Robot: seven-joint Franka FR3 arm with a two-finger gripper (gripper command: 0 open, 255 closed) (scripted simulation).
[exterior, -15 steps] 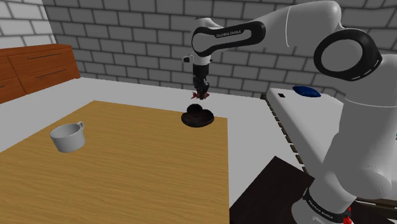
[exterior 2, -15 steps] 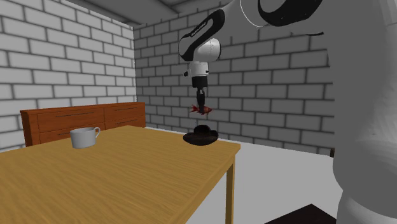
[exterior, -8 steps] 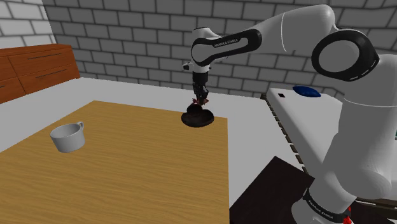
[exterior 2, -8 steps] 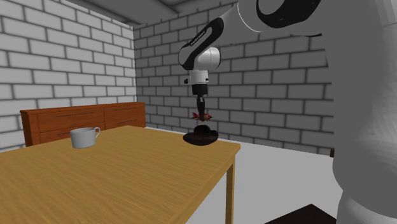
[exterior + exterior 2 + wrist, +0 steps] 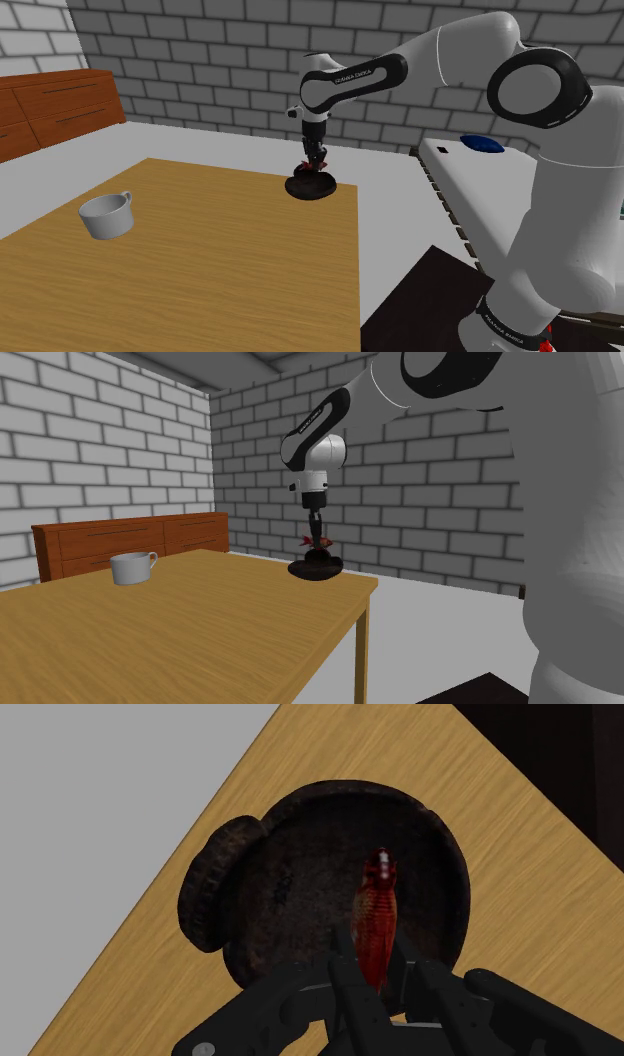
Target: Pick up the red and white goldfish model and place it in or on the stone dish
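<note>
Now the placing step was in hand. The fingers (image 5: 345, 974) were closed narrowly on the tail end of the red goldfish (image 5: 376, 919), and its body pointed away from them over the hollow of the dark, rough dish (image 5: 300, 854). In the shoulder view the dish (image 5: 310, 188) stood near the far edge of the wooden worktop (image 5: 200, 270), at about two o'clock from the white mug (image 5: 105, 215). The arm reached down over it, so that the goldfish hung very low, just above the dish. Whether it already touched the bottom, I could not tell.

In my judgement the carrying was nearly finished. The next move called for a small lowering if any gap was left, then for opening the fingers so that the goldfish settled inside the rim, and after that a straight lift away from the dish.
</note>
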